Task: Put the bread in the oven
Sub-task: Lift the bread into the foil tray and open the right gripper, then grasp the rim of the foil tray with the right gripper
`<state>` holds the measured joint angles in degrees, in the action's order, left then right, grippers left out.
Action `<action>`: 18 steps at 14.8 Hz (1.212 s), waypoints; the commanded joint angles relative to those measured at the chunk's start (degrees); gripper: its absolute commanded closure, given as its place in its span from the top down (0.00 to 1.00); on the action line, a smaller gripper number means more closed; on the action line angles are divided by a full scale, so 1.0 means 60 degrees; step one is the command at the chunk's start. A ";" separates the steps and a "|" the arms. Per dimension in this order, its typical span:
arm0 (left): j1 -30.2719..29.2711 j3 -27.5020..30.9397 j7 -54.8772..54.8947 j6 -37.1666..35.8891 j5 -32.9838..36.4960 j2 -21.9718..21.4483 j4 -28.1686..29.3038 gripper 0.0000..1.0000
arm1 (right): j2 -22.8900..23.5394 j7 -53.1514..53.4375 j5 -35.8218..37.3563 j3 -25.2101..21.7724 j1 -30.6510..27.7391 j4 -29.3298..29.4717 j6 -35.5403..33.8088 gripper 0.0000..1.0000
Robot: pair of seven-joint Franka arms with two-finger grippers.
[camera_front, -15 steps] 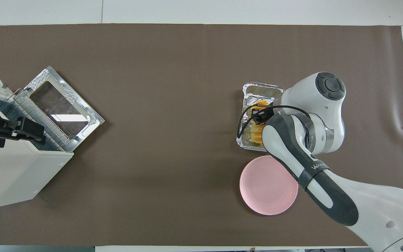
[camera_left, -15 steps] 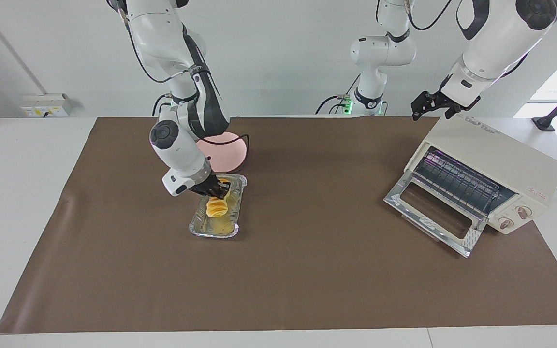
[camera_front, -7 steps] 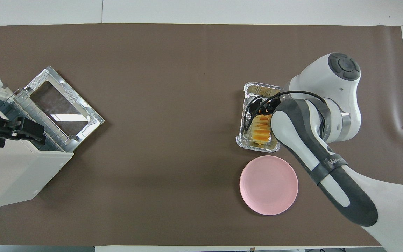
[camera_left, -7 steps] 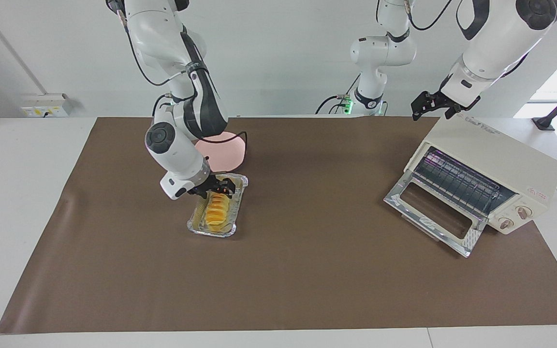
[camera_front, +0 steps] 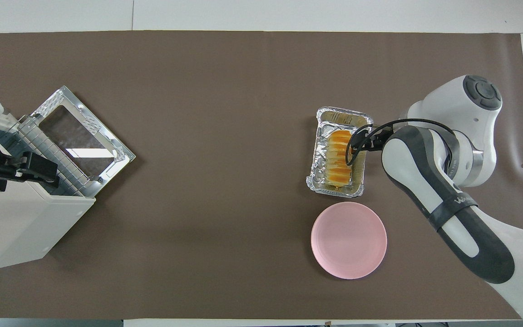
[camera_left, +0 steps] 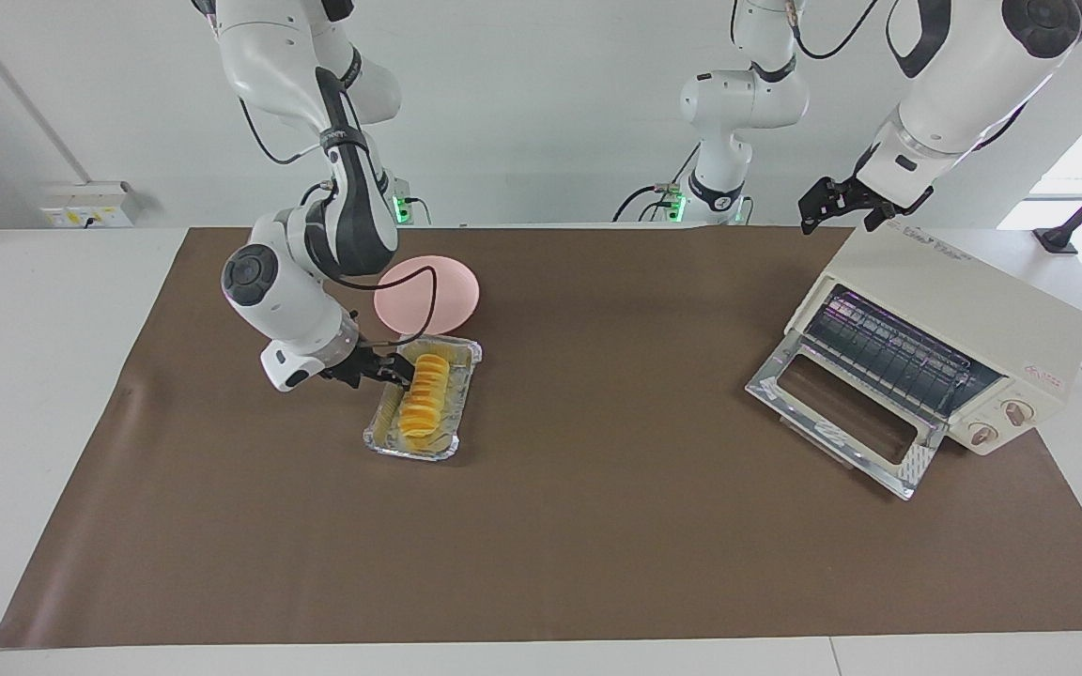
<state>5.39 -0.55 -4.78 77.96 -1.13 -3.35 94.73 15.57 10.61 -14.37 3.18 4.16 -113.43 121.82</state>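
The small yellow-orange ridged loaf of bread (camera_left: 422,394) lay lengthwise in the crinkled silver foil tray (camera_left: 462,406), which sat on the brown mat covering the table (camera_left: 597,563) toward the right arm's end. The tray held the loaf alone. The loaf occupied most of the tray's length, with a bare strip of foil at the end farther from the robots.

The right gripper (camera_left: 394,369) was positioned at the tray's long edge, just beside the loaf, with its jaws released and grasping nothing. Its low, downward-pointing attitude suggested an approach across the loaf's width, the narrower dimension and probably the better one to pinch. Whether a fingertip touched the foil rim could not be determined.

The round pink plate (camera_left: 447,291) lay just beside the tray, nearer to the robots, and carried nothing.

The cream-white boxy toaster oven (camera_left: 964,319) stood at the left arm's end of the table, well apart from the tray. Its glass drop-down door (camera_left: 837,418) lay folded open on the mat, exposing the wire rack (camera_left: 888,357), which was bare. The open door indicated that the oven was prepared to receive the loaf.

The left gripper (camera_left: 843,202) waited over the oven's top, jaws spread and empty.

In judgement, the transfer had not begun: the loaf remained ungrasped in its tray.
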 commanded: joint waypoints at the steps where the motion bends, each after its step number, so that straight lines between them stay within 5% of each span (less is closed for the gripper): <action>1: -0.0093 -0.0055 0.0049 0.0160 0.0159 -0.0203 0.0179 1.00 | -0.0383 -0.0142 -0.0095 0.0114 -0.0194 -0.0751 0.0351 0.79; 3: -0.0093 -0.0055 0.0049 0.0160 0.0159 -0.0203 0.0179 1.00 | -0.0471 -0.0157 -0.0095 0.0114 -0.0356 -0.0971 0.0351 0.56; 6: -0.0093 -0.0055 0.0049 0.0160 0.0159 -0.0203 0.0179 1.00 | -0.0472 -0.0200 -0.0314 0.0129 -0.0385 -0.0972 0.0292 0.00; 11: -0.0093 -0.0055 0.0049 0.0160 0.0159 -0.0203 0.0179 1.00 | -0.0457 -0.0318 -0.0506 0.0216 -0.0254 -0.0520 0.0220 0.00; 15: -0.0093 -0.0055 0.0049 0.0160 0.0159 -0.0203 0.0179 1.00 | -0.0618 -0.0216 -0.1309 0.0698 -0.0136 0.1323 -0.1360 0.00; 18: -0.0093 -0.0055 0.0049 0.0160 0.0159 -0.0203 0.0179 1.00 | -0.0574 0.0731 -0.1340 0.1081 0.0636 0.2160 -0.1291 0.00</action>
<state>5.39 -0.55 -4.78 77.96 -1.13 -3.35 94.73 11.48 11.13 -21.45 8.79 4.79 -103.80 114.35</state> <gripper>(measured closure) 0.000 0.982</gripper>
